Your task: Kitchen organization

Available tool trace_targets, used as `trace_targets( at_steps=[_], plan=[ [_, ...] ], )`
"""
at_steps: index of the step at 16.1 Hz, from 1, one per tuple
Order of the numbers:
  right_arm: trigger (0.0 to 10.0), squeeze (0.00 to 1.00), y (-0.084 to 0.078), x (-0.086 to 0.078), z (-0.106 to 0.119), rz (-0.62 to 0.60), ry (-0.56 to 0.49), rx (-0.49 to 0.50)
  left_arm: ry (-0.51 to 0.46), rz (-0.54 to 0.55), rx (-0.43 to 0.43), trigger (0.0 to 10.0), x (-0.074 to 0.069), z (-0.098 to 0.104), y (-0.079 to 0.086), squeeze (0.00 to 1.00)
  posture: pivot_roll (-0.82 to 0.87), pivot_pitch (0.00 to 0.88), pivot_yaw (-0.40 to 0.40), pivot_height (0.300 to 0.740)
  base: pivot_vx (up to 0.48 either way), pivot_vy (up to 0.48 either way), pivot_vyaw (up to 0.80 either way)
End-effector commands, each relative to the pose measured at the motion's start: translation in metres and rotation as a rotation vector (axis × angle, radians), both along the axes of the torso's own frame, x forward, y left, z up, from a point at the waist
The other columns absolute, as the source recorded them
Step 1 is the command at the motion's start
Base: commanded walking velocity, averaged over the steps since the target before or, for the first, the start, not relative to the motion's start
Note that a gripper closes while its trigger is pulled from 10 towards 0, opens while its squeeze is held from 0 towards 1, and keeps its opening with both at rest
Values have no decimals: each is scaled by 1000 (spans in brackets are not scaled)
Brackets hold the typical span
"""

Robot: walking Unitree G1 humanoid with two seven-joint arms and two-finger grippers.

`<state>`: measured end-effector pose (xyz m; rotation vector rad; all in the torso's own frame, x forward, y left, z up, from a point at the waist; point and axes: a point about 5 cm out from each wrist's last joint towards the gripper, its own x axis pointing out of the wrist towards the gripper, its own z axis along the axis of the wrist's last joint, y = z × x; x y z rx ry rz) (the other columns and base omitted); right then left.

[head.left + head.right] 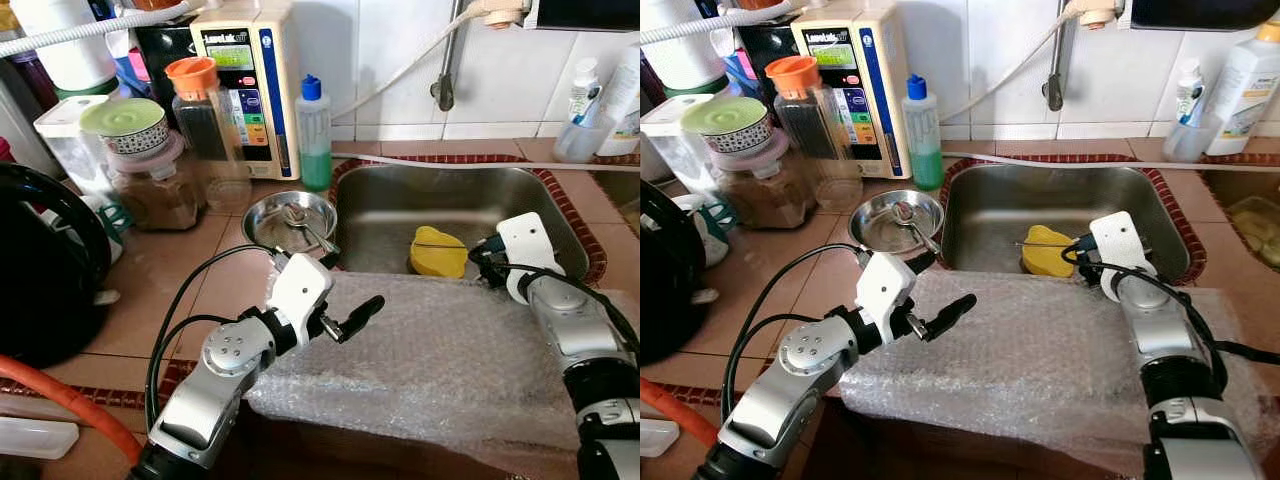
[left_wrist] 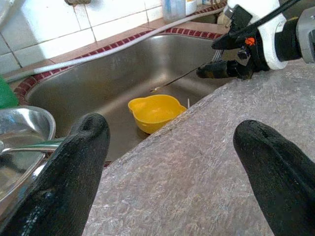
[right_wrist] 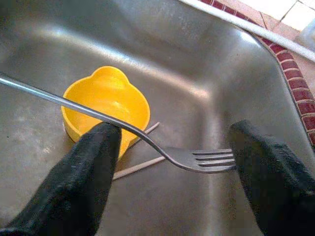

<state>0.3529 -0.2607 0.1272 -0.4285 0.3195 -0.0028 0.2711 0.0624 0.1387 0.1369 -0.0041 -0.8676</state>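
Observation:
My right gripper (image 1: 487,257) hangs over the steel sink (image 1: 455,190), shut on a metal fork (image 3: 197,158). The fork's thin handle (image 1: 1045,244) sticks out toward my left, above a small yellow bowl (image 1: 437,252) on the sink floor. Two thin sticks (image 3: 140,167) lie beside that bowl. My left gripper (image 1: 356,278) is open and holds nothing. It hovers over a sheet of bubble wrap (image 1: 430,350) that covers the counter in front of the sink. Just behind it, a steel bowl (image 1: 262,228) with a spoon (image 1: 300,222) in it sits on the tiled counter.
A green soap bottle (image 1: 315,135), a water filter unit (image 1: 250,80) and several jars (image 1: 150,175) crowd the back left. A black appliance (image 1: 40,270) and an orange hose (image 1: 70,400) are at the near left. The tap (image 1: 445,90) hangs over the sink, with bottles (image 1: 600,110) at the back right.

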Motion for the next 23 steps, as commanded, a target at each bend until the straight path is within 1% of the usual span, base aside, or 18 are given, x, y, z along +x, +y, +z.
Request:
trace_targets(
  at_steps=[1, 2, 3, 4, 5, 6, 8, 9, 10, 13, 14, 16, 17, 18, 19, 21, 23],
  plan=[
    [10000, 1000, -12, -5, -6, -55, 36, 44, -7, 3, 15, 10000, 0, 1, 2, 1000, -268, 37, 111, 740, 0, 0, 0],
    [10000, 1000, -11, -3, 0, -26, 13, 78, -7, 3, 17, 10000, 0, 0, 2, 1000, -268, 37, 111, 740, 0, 0, 0],
    [10000, 1000, -14, -1, 5, -38, -14, 23, -6, 4, 17, 10000, 0, 0, 3, 1000, -268, 39, 113, 740, 0, 0, 0],
    [10000, 1000, -12, 0, 10, -29, -44, 126, -6, 5, 18, 10000, -1, 0, 3, 1000, -267, 41, 114, 740, 0, 0, 0],
    [10000, 1000, -10, 1, 11, -7, -41, 135, -6, 5, 18, 10000, -1, 0, 3, 1000, -267, 42, 115, 740, 0, 0, 0],
    [10000, 1000, -12, 1, 14, -15, -55, 76, -5, 6, 19, 10000, -1, 0, 3, 1000, -267, 42, 115, 740, 0, 0, 0],
    [10000, 1000, -9, 1, 13, 9, -58, -4, -5, 5, 19, 10000, -1, 0, 3, 1000, -268, 45, 116, 740, 0, 0, 0],
    [10000, 1000, -7, 0, 11, 14, -42, 51, -5, 5, 19, 10000, -1, 0, 3, 1000, -268, 44, 116, 740, 0, 0, 0],
    [10000, 1000, -8, 1, 12, 3, -53, 28, -6, 5, 18, 10000, -1, 0, 3, 1000, -267, 45, 116, 740, 0, 0, 0],
    [10000, 1000, -4, 0, 7, 37, -17, 70, -5, 6, 18, 10000, -1, 0, 2, 1000, -268, 46, 116, 740, 0, 0, 0],
    [10000, 1000, -4, 0, 8, 40, -19, 61, -5, 6, 19, 10000, -1, 0, 2, 1000, -268, 46, 116, 740, 0, 0, 0],
    [10000, 1000, -7, 0, 9, 28, -35, -54, -5, 9, 19, 10000, -1, 0, 4, 1000, -263, 47, 114, 740, 0, 0, 0],
    [10000, 1000, -6, 0, 8, 37, -35, -31, -5, 11, 20, 10000, -1, 0, 4, 1000, -263, 45, 116, 740, 0, 0, 0],
    [10000, 914, -1, 1, 11, 69, -57, -7, -5, 14, 21, 10000, 0, 0, 4, 1000, -261, 45, 116, 740, 0, 0, 0],
    [10000, 0, 4, 1, 14, 89, -95, -8, -9, 24, 20, 10000, 0, 0, 5, 1000, -262, 44, 115, 740, 0, 0, 0],
    [10000, 0, 29, 0, 21, 183, -192, 17, -34, 101, 1, 10000, 7, 3, 8, 1000, -263, 43, 115, 740, 0, 0, 0],
    [10000, 0, 51, -4, 22, 248, -241, 30, -61, 182, -53, 10000, 14, 11, 12, 1000, -268, 42, 117, 740, 0, 0, 0]
  ],
)
